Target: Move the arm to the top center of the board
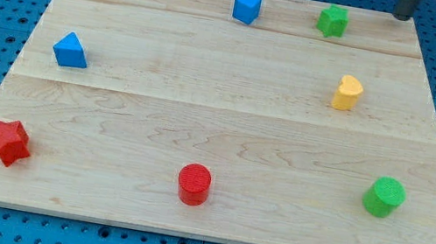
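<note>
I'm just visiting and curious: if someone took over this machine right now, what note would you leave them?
My tip is at the board's top right edge, right of the green star block.
The top centre is further to the view's left, near the blue cube.
Done: nothing evident. Left: slide left towards top centre, probably steering around the green star.

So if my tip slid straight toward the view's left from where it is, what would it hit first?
Probably the green star block, just left of and slightly below my tip; depth is unclear, so it may pass behind it.
</note>
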`<state>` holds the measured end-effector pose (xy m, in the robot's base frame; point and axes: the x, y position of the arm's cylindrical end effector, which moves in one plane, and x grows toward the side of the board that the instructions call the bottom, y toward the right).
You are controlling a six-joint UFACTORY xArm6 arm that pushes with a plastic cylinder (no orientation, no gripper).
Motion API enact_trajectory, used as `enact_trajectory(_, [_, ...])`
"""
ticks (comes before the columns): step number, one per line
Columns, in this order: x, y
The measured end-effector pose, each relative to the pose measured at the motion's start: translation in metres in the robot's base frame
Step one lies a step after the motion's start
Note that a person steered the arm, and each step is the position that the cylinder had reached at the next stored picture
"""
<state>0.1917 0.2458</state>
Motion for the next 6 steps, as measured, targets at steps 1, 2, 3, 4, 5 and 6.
enact_trajectory(1, [0.001, -0.047])
enact_trajectory(2, [-0.001, -0.073])
enact_trajectory(3, [0.000, -0.092])
enact_trajectory(4, [0.000, -0.127])
enact_trajectory(5, [0.001, -0.184])
enact_trajectory(6, [0.001, -0.191])
